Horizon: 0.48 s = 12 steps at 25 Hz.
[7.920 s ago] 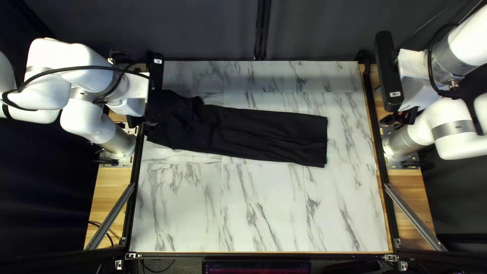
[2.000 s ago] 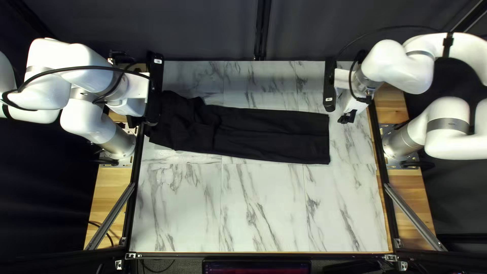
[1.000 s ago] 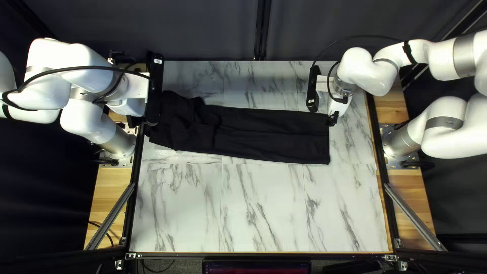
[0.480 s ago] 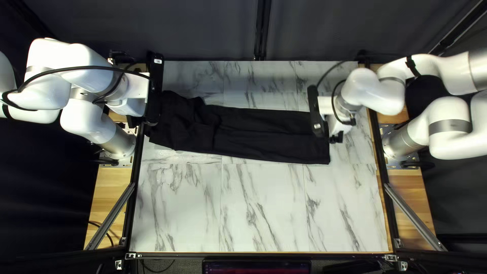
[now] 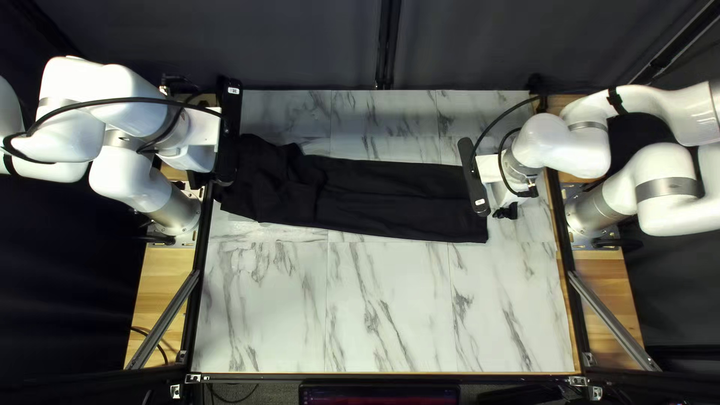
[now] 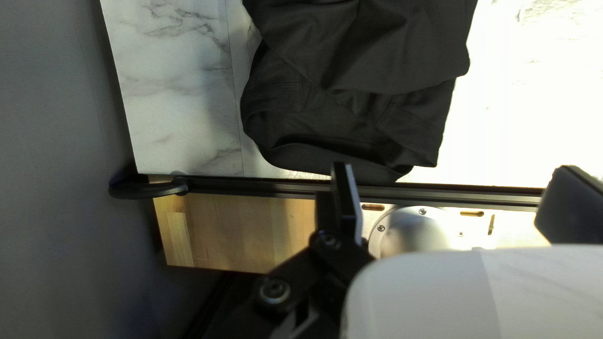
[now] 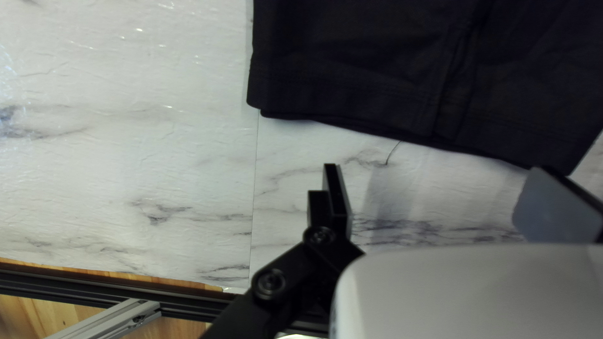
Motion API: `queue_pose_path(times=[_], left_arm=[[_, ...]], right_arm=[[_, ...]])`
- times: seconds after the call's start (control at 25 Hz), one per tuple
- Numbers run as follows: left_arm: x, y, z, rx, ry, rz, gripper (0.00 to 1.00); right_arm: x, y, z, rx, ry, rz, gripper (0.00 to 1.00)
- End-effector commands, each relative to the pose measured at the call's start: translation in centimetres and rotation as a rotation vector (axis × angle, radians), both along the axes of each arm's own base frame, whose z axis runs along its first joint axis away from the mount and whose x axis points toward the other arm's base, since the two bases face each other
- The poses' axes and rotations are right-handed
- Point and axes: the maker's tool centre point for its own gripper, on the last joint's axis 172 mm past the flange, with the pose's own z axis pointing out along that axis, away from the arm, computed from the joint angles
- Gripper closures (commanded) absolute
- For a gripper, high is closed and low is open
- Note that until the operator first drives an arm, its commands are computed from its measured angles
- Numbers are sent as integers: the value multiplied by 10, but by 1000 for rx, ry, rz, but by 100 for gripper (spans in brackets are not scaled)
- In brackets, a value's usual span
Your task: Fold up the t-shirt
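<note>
The right end effector (image 5: 506, 211) came in from the surface's (image 5: 382, 315) right edge to the black cloth's (image 5: 397, 199) far right corner, then moved nearer, beside its right end. That end got flatter.

This looks like a robotics lab. The left gripper (image 5: 197, 181) hangs over a black rail (image 6: 251, 187), a wooden ledge (image 6: 232, 229) and a screwed-down metal plate (image 6: 505, 227). Near the right gripper (image 5: 507, 211) is a metal strut (image 7: 119, 318). Both grippers belong to white robot arms flanking one table (image 5: 390, 315), with a dark curtain (image 5: 315, 45) beyond them.
</note>
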Motion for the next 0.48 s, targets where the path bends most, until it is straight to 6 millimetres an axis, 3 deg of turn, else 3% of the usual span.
queue_pose_path(times=[0.04,0.28,0.48], left_arm=[[0,0,0,0,0,0,0],[0,0,0,0,0,0,0],[0,0,0,0,0,0,0]], right_arm=[[4,13,2,-32,-15,25,0],[23,51,7,-151,11,40,0],[34,77,-10,-201,16,124,0]])
